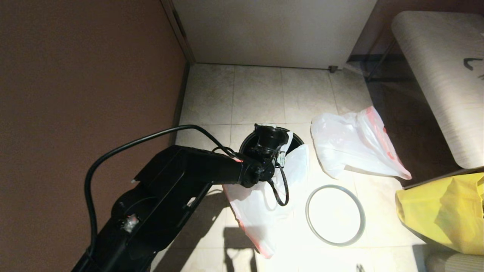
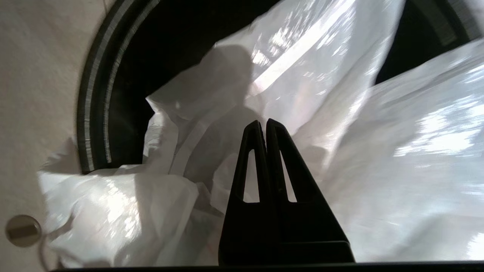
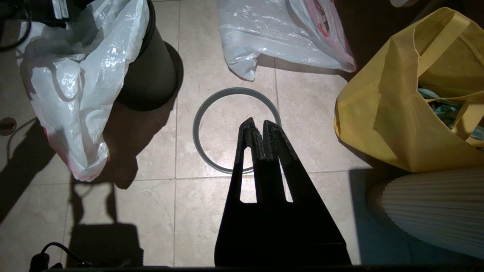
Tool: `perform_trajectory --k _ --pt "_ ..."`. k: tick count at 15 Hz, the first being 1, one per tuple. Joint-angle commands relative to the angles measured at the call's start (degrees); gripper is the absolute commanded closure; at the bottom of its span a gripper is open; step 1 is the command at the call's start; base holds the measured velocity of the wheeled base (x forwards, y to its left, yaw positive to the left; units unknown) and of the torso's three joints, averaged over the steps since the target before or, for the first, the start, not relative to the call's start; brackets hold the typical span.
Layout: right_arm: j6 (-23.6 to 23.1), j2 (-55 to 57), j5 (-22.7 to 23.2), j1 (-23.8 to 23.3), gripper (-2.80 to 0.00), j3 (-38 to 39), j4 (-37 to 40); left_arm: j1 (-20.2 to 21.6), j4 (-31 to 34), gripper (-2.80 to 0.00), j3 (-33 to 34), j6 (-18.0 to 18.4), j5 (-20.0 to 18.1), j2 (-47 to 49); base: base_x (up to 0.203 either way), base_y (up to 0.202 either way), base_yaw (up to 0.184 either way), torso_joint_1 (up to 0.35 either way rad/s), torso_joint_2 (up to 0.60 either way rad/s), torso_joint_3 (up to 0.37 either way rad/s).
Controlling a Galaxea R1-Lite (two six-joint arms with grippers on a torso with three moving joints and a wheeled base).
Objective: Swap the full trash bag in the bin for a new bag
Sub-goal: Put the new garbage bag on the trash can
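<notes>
Over the round black bin (image 1: 247,141), left gripper (image 2: 263,124) fingers clenched among crinkled translucent new bag (image 2: 397,158).

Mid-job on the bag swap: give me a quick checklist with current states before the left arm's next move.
1. Full trash bag out of the bin: ok, lying on the floor.
2. New bag seated in bin: not ok, most hangs outside.
3. Left gripper over the bin mouth: ok, shut.
4. Film pinched by it: cannot tell.
5. Grey hoop fitted: not ok, on the floor.
6. Right gripper out of the way: ok, shut above the hoop.
</notes>
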Motion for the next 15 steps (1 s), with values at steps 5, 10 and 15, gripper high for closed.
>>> perform_trajectory --k 5,10,15 --pt "-0.03 0.05 0.0 0.06 0.0 0.09 -0.01 -6.27 14.89 0.0 0.26 -10.88 -13.64 -8.97 0.0 0.0 0.0 0.0 0.0 0.0" --pt "0.01 0.05 0.0 0.06 0.0 0.09 0.01 -8.09 9.74 0.0 0.16 -8.37 -16.86 -1.8 0.0 0.0 0.0 0.0 0.0 0.0" --pt "-0.01 0.05 0.0 0.05 0.0 0.03 -0.01 -10.69 -0.82 0.0 -0.2 -6.84 -19.08 1.79 0.0 0.0 0.0 0.0 0.0 0.0"
